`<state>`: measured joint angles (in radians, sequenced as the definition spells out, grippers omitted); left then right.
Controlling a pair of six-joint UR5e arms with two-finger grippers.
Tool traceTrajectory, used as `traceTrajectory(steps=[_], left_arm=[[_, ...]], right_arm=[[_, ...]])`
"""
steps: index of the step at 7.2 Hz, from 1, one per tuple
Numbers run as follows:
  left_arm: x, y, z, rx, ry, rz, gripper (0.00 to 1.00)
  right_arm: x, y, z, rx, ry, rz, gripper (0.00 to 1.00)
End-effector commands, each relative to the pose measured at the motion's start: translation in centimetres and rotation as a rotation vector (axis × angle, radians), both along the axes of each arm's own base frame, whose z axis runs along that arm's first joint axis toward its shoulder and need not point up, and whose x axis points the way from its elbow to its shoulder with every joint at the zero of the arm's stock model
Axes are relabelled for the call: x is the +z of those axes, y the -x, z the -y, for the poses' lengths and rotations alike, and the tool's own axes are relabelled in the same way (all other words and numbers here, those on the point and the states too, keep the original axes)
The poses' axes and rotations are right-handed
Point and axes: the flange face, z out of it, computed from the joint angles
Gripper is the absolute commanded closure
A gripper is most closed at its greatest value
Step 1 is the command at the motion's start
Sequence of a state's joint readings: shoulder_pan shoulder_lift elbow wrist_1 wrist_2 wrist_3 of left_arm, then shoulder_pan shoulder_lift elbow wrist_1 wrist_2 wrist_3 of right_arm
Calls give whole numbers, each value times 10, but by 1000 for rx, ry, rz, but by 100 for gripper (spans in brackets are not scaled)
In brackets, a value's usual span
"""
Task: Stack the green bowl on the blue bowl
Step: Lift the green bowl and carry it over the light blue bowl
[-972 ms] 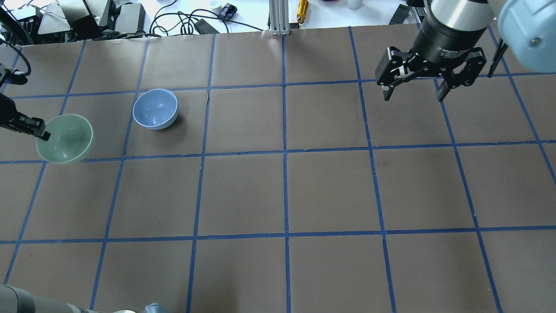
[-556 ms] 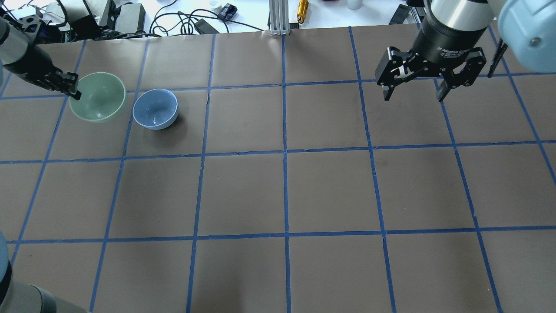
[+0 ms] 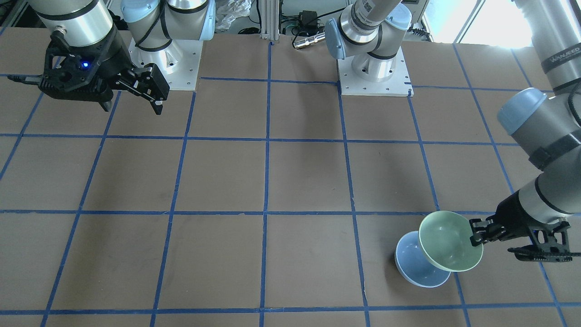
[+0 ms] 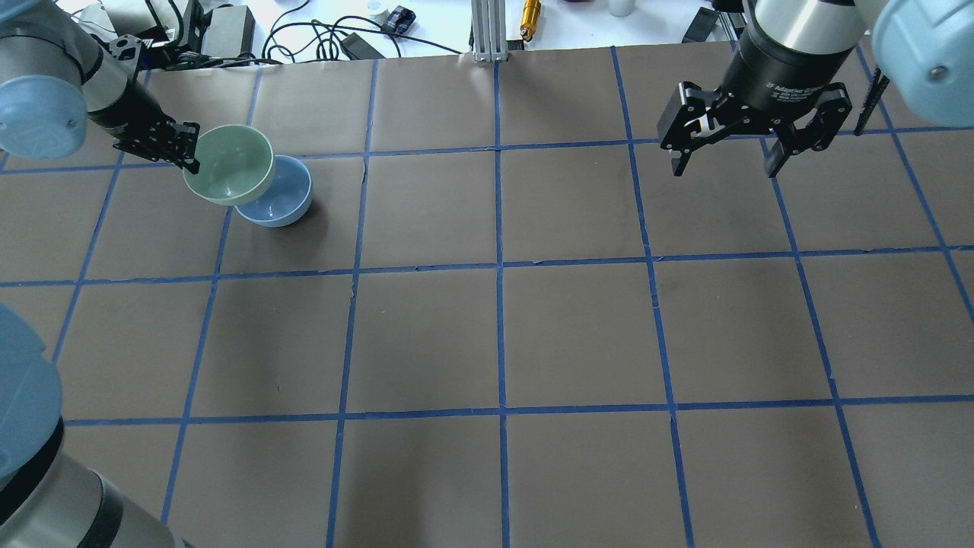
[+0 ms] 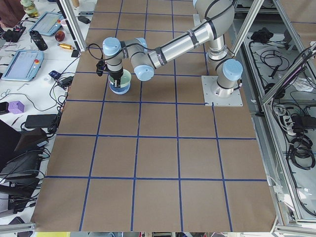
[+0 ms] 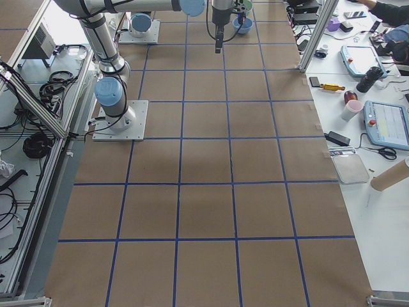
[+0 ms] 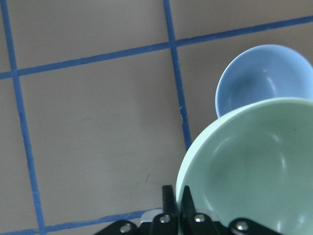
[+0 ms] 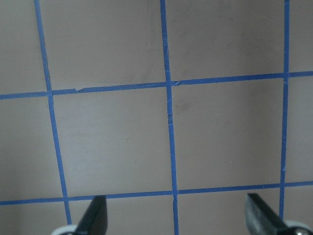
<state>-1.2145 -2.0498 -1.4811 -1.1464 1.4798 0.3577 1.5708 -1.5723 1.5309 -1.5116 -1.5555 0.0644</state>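
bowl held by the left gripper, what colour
Pale mint green bowl, best in the left wrist view.

Counter [image 4: 578, 335]: bare brown squares run from the blue bowl [image 4: 288, 199] across to the right hand [image 4: 723, 171], which hangs with jaws apart above the far right squares. Obstacles, far left: the blue bowl stands on the counter, its mouth partly covered by the green bowl [image 4: 228, 164], which the left hand [image 4: 190, 157] pinches at the rim. Far edge: cables [image 4: 304, 34] and an aluminium post [image 4: 487, 30].
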Motion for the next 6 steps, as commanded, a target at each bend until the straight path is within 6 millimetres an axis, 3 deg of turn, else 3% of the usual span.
traceTrajectory(steps=[1,3,4,5,6], left_arm=[[-19,9,10,25,-4,-12,100],[-33,9,9,29,-28,-19,100],[-39,10,5,21,-41,-23,91],[-44,10,3,20,-50,-23,72],[-41,10,4,26,-45,-23,31]], right_arm=[[0,0,0,1,-1,0,0],[1,0,0,0,2,0,0],[0,0,0,0,-1,0,0],[1,0,0,1,1,0,0],[0,0,0,2,-1,0,0]])
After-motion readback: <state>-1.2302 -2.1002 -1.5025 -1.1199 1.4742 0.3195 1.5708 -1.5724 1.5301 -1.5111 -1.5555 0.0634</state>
